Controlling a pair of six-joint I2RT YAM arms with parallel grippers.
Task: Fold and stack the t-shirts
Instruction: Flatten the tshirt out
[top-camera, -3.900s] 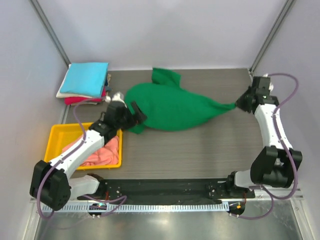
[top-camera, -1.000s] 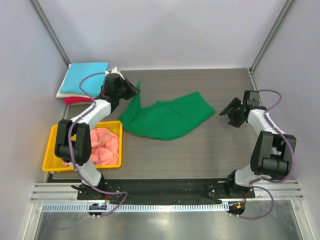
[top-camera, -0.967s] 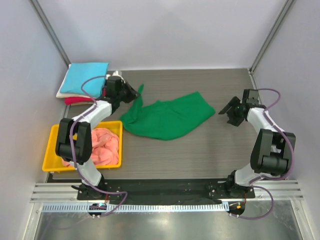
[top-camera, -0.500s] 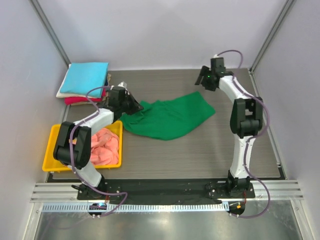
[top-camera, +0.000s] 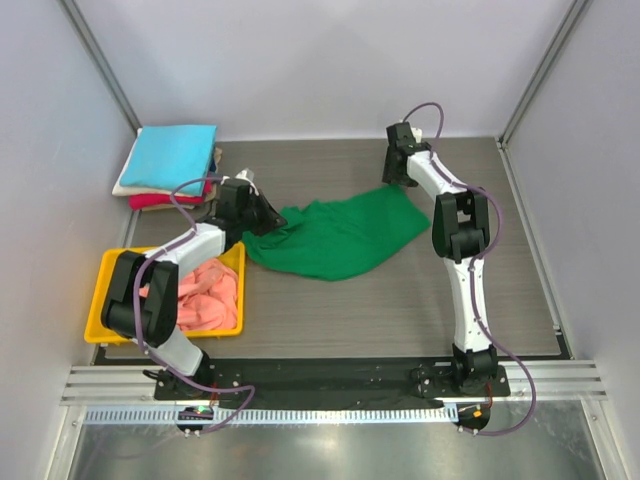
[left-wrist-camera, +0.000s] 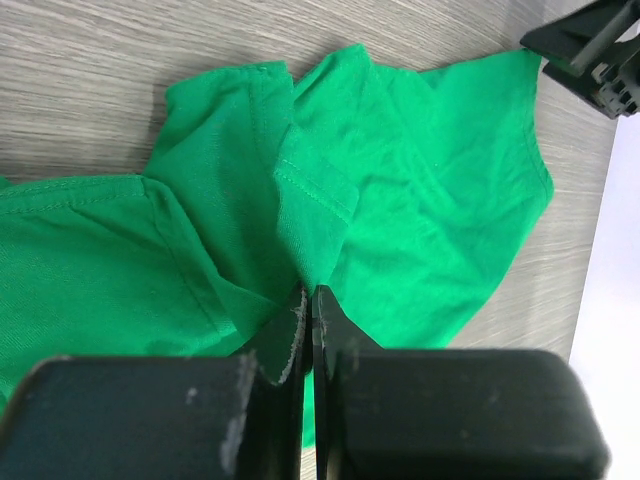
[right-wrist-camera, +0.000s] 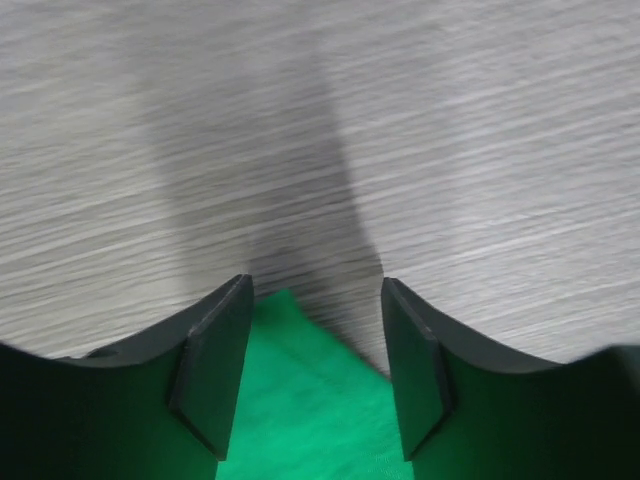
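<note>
- The green t-shirt (top-camera: 338, 236) lies unfolded and rumpled at the centre of the top view, on the grey wood-grain table (top-camera: 400, 300). Its long axis runs from lower left to upper right.
- In the left wrist view the same shirt (left-wrist-camera: 420, 200) fills most of the frame. It is bunched into ridges, and a stitched hem runs diagonally down toward the fingertips.
- The left gripper (top-camera: 270, 216) is at the shirt's left end. In its own view (left-wrist-camera: 308, 305) the pads are pressed together with a fold of green cloth pinched between them.
- The right gripper (top-camera: 396, 182) is at the shirt's upper right corner, pointing down at the table.
- In its own view (right-wrist-camera: 312, 360) the fingers stand wide apart. A point of green cloth (right-wrist-camera: 300, 410) shows in the gap at the bottom of the frame, not clamped, with bare table beyond.
- A folded stack sits in the upper left of the top view, well apart from the green shirt. The sky-blue shirt (top-camera: 172, 155) is on top, with the edge of the cream shirt (top-camera: 128, 187) under it and the red shirt (top-camera: 150, 202) below that.
- At lower left, the salmon-pink shirt (top-camera: 205, 295) is heaped loose inside the yellow tray (top-camera: 103, 290). The left arm partly covers it.
</note>
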